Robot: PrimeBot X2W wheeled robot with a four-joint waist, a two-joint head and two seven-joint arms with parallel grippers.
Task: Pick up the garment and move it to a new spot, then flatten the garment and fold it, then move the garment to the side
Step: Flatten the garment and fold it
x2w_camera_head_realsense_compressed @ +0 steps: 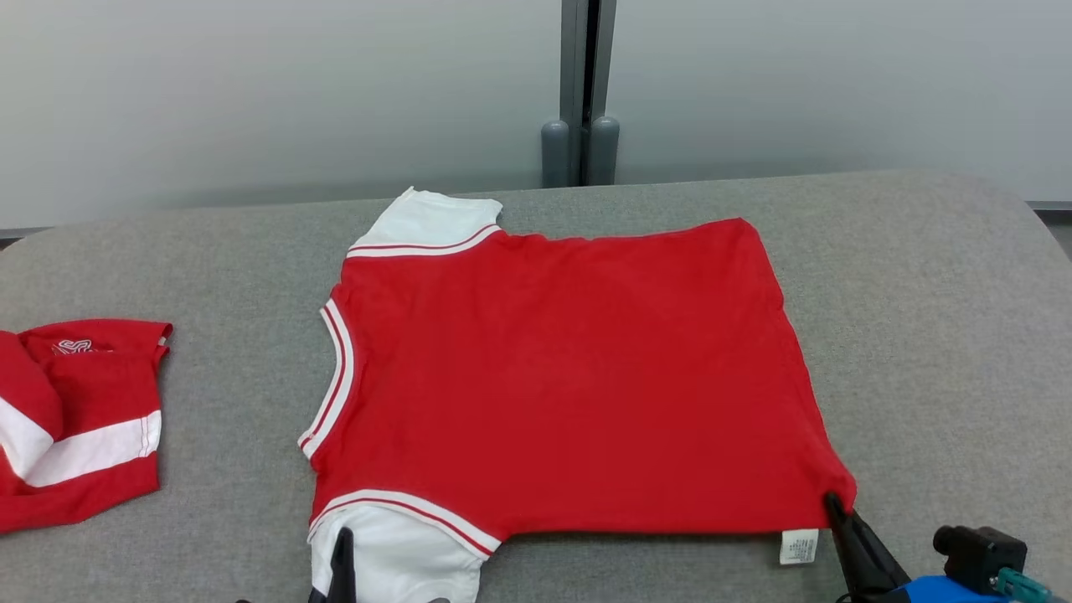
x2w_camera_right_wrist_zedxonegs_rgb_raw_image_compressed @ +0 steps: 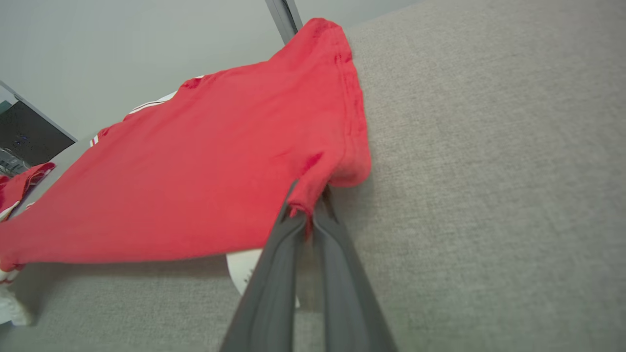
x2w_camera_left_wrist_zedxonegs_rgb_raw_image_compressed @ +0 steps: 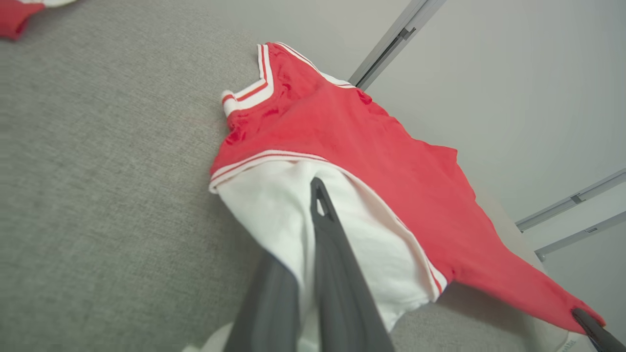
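Seemingly to stretch the red fabric jersey (x2w_camera_head_realsense_compressed: 569, 377) flat, left tool (x2w_camera_left_wrist_zedxonegs_rgb_raw_image_compressed: 318, 195) pinched the white sleeve (x2w_camera_left_wrist_zedxonegs_rgb_raw_image_compressed: 274, 210) ahead, right tool (x2w_camera_right_wrist_zedxonegs_rgb_raw_image_compressed: 307, 208) the hem corner (x2w_camera_right_wrist_zedxonegs_rgb_raw_image_compressed: 315, 183).

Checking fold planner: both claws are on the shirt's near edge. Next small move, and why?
Probably lower both together, lay the near edge down on the table and let go. The left claw pinches the white sleeve, the right claw the hem corner, and the rest of the shirt lies spread flat on the table, so the near edge looks ready to set down.
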